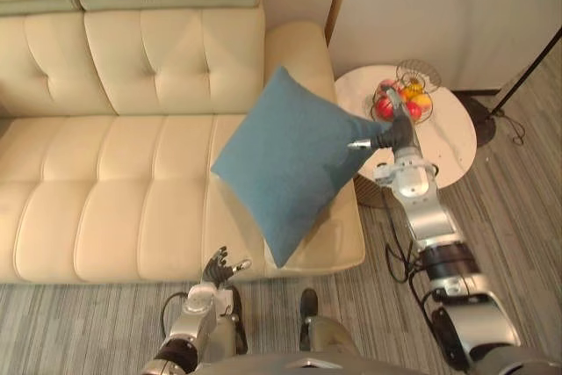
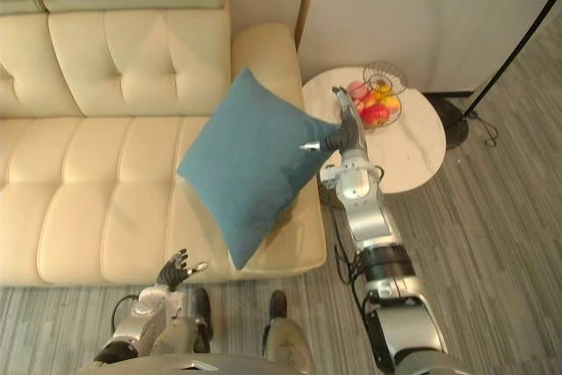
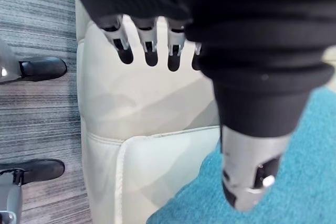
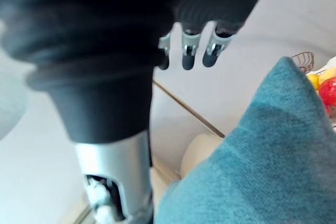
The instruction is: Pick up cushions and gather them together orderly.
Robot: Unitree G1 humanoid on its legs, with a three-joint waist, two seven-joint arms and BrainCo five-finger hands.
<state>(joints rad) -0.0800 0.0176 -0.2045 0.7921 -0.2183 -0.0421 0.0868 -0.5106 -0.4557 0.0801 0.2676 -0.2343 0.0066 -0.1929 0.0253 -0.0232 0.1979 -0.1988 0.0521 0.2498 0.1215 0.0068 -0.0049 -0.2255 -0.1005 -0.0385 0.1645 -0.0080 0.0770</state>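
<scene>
Right robot hand (image 1: 397,133) open beside a corner of square teal fabric cushion (image 1: 285,160) resting on cream leather sofa (image 1: 114,208); pickup not yet done, placing outstanding.

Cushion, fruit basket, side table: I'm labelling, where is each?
cushion (image 1: 285,160), left eye view, middle of its face
fruit basket (image 1: 418,73), left eye view, wire top
side table (image 1: 452,140), left eye view, bare top

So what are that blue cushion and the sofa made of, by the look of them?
Cushion: looks like woven or knitted cloth, matte teal. A fine textured weave shows close up. Sofa: probably leather or faux leather, cream, smooth with a soft sheen, stitched seams and tufted dimples. I can't tell which of the two it is.
</scene>
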